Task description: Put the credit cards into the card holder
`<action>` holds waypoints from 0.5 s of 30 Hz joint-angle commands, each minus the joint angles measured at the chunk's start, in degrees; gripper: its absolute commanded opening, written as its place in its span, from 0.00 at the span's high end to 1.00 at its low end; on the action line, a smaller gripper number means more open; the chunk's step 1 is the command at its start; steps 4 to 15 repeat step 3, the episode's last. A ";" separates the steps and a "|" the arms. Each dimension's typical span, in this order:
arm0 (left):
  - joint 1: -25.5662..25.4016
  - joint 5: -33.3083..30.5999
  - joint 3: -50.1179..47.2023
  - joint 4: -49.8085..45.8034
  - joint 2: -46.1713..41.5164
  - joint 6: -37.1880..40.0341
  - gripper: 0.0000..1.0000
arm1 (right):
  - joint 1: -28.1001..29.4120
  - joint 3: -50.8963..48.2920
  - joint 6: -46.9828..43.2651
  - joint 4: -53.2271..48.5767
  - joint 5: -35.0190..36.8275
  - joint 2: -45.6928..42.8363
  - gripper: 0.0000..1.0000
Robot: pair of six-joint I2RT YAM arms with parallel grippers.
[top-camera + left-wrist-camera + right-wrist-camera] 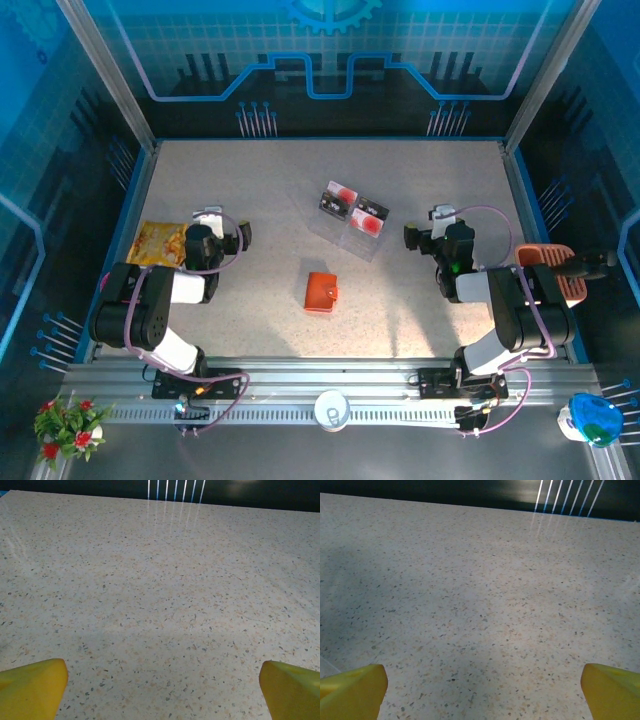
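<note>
The speckled desk is lit brightly and evenly from above, and the walls around it glow deep blue. Paler patches of light lie toward the desk's front edge, and the arms cast only soft shadows. Both wrist views are sharp on the desk surface. White light strips reflect as faint streaks near its far edge. In the right wrist view a dim shadow lies over the left part. The yellow fingertips of the left tool and right tool look soft and out of focus.

I note: table speckled stone-look, smooth, faint sheen. Left gripper fingertips smooth yellow plastic, matt. Card holder looks leathery, matt.
</note>
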 commanded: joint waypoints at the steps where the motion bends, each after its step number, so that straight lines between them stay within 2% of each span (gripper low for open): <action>1: 0.36 1.10 0.52 1.26 -0.15 1.00 0.01 | -0.89 0.83 -1.12 0.95 -1.98 0.08 0.00; 15: 0.35 1.10 0.54 1.22 -0.15 0.97 0.01 | -0.85 0.72 -1.13 1.05 -2.03 0.08 0.00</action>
